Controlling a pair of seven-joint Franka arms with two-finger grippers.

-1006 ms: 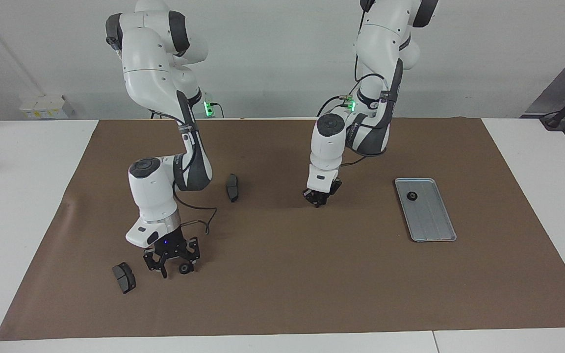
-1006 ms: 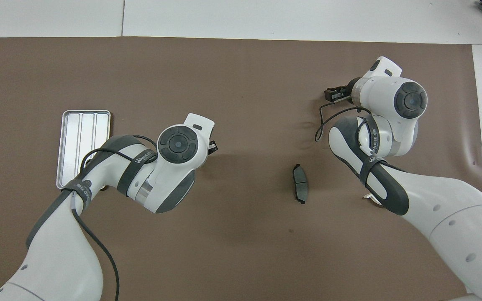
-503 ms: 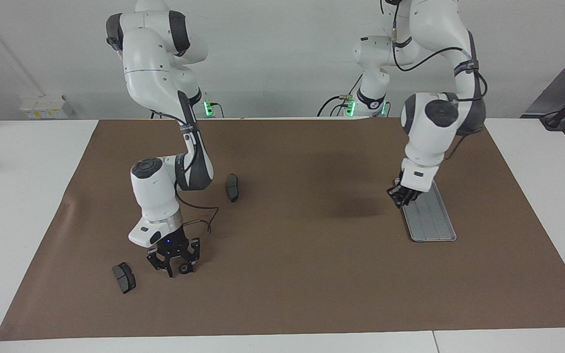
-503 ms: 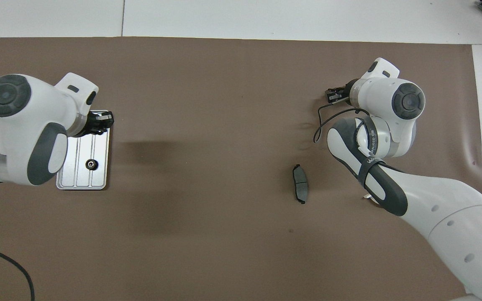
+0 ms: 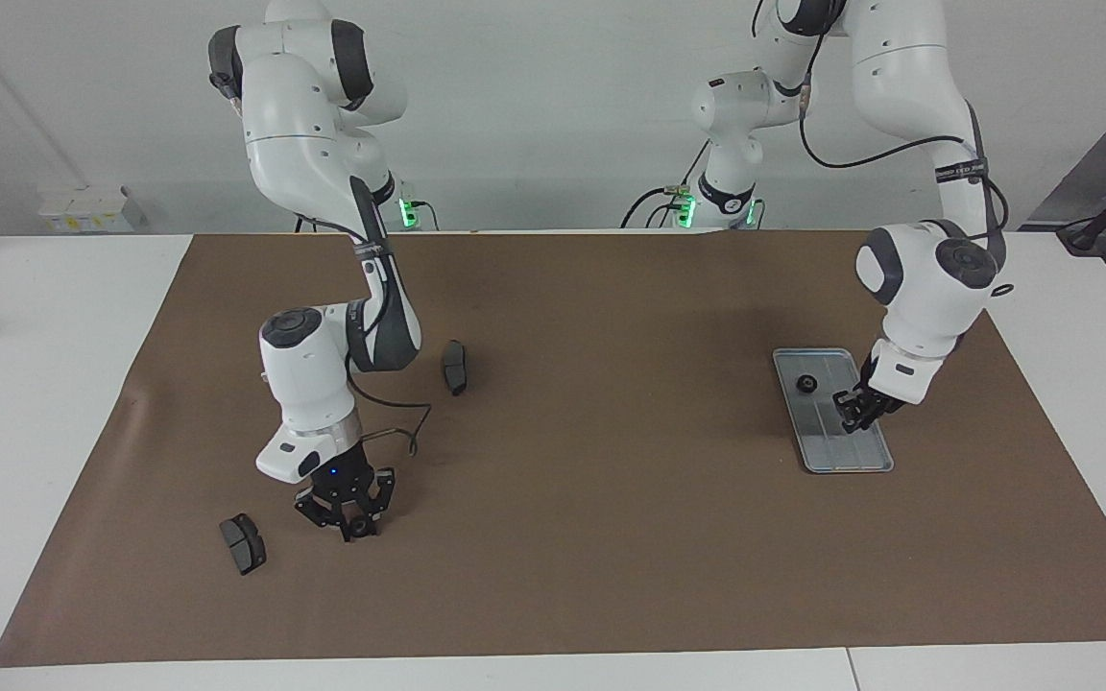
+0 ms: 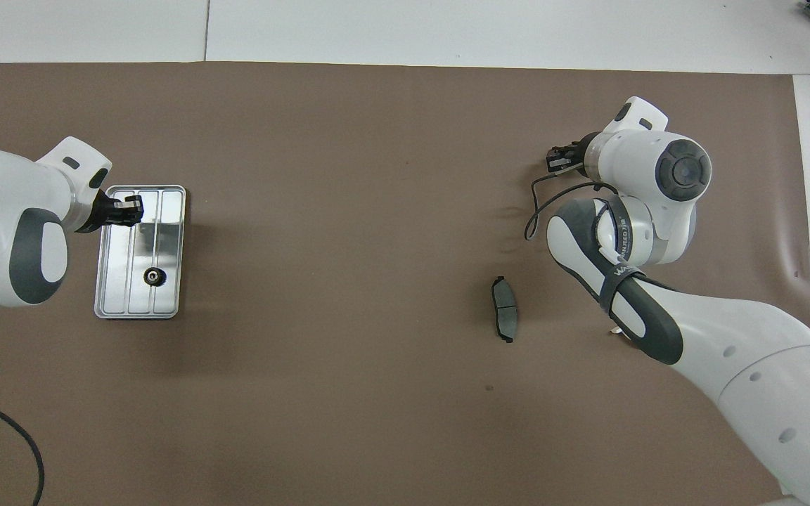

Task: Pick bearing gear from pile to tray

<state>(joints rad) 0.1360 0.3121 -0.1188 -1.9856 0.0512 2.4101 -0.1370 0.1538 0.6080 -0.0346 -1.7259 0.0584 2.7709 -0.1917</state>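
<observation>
- Since the earlier frames, the left gripper (image 5: pixel 858 413) had swung from mid-table to over the tray (image 5: pixel 865 459); whether its fingers were spread or pressed together I cannot tell.
- One gear (image 5: pixel 805 385) lay in the tray.
- The right gripper (image 5: pixel 349 523) had closed in from straddling to pinching another gear (image 5: pixel 358 527) on the mat, beside a brake pad (image 5: pixel 243 543).
- Judged small, stiff, light, prone to roll: grip across the rim.
- The forearm strap's lettering was unreadable.

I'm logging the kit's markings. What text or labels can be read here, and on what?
"WANJEED": lettering on the dark strap around the right arm, only roughly legible in the overhead view.
Tray, gear and brake pad: no markings visible.
Nothing else readable.
</observation>
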